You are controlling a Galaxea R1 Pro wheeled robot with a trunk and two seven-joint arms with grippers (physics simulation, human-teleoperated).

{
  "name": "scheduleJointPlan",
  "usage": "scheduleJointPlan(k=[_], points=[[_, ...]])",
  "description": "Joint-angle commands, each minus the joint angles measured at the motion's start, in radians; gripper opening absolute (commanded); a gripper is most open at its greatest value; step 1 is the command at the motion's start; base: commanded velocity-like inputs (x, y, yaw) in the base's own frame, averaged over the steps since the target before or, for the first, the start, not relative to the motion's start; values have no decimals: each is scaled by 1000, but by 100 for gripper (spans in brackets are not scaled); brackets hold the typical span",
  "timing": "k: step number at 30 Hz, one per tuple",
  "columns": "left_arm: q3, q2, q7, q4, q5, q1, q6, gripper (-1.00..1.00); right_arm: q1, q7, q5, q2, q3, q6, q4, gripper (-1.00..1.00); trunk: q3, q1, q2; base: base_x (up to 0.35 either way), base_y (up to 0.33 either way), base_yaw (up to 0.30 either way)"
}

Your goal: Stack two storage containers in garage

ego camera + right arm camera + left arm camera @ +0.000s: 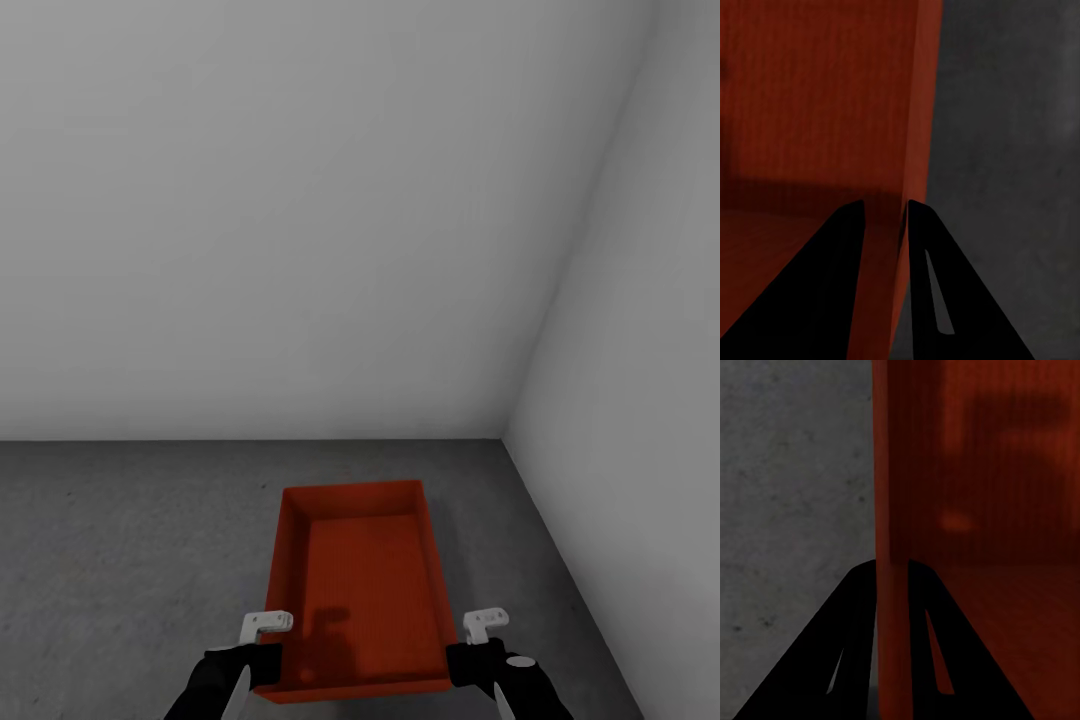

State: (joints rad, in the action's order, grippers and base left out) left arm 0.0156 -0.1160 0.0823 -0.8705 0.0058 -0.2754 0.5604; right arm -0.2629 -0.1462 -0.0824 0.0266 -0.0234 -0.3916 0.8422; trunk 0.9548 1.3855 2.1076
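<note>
A red-orange storage container [360, 590], open-topped and empty, sits low in front of me over the garage's dark grey concrete floor [130, 560]. My left gripper [265, 660] is shut on its left wall near the closest corner, and my right gripper [470, 660] is shut on its right wall. In the left wrist view the black fingers [855, 622] straddle the thin wall of the container [975, 472]. In the right wrist view the fingers [832, 270] pinch the container [817, 97] wall the same way. Whether the bin rests on the floor or hangs just above it is unclear.
A plain pale grey back wall [300, 200] meets a side wall [650, 350] in a corner just right of the container. Bare concrete floor [787, 472] spreads to the left of the bin, and a narrower strip [1012, 150] lies on its right.
</note>
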Motion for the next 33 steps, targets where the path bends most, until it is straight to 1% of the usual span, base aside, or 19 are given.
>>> scheduleJointPlan(k=[1, 3, 9, 33], points=[[7, -2, 4, -4, -19, -1, -34, -100, 1, -21, 13, 33, -37, -7, 1, -100, 1, 0, 0, 0, 0, 0], [7, -1, 4, -4, -19, -1, -34, -100, 1, -21, 13, 33, -37, -7, 0, -100, 1, 0, 0, 0, 0, 0], [7, -2, 4, -4, -19, -1, -34, -100, 1, -21, 13, 33, -38, -8, 0, -100, 22, 23, 42, 0, 0, 0], [7, -1, 4, -4, -19, -1, -34, -100, 1, -21, 13, 33, -38, -7, 0, -100, 135, 115, 210, 0, 0, 0]])
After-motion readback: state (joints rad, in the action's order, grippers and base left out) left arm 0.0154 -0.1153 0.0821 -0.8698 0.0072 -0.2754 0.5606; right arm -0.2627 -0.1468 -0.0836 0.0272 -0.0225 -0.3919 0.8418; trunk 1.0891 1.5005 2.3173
